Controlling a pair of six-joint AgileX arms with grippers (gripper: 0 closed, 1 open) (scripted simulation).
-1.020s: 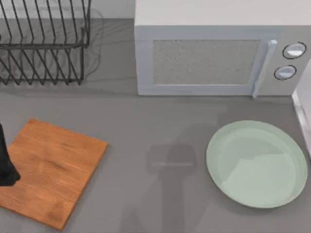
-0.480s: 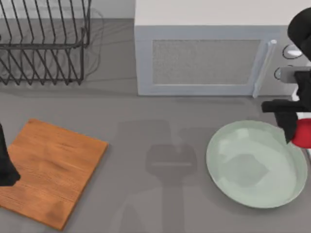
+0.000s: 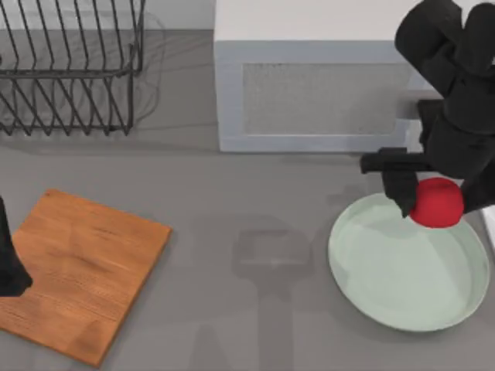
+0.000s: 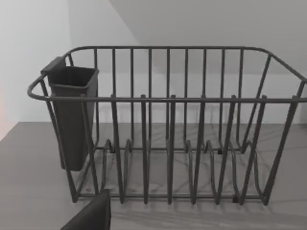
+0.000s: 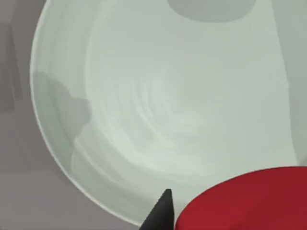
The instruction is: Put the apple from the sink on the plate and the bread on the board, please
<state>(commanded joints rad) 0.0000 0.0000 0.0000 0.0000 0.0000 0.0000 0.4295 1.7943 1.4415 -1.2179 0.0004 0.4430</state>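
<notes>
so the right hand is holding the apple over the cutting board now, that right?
Not quite. The right hand holds the apple over the plate, not the board, which lies at the table's left. The top view shows it, and the right wrist view shows the plate beneath.

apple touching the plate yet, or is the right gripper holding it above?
Cannot tell. In the top view the apple, in the right gripper, overlaps the plate rim; the right wrist view shows plate beyond it, but no plain gap or contact.
</notes>
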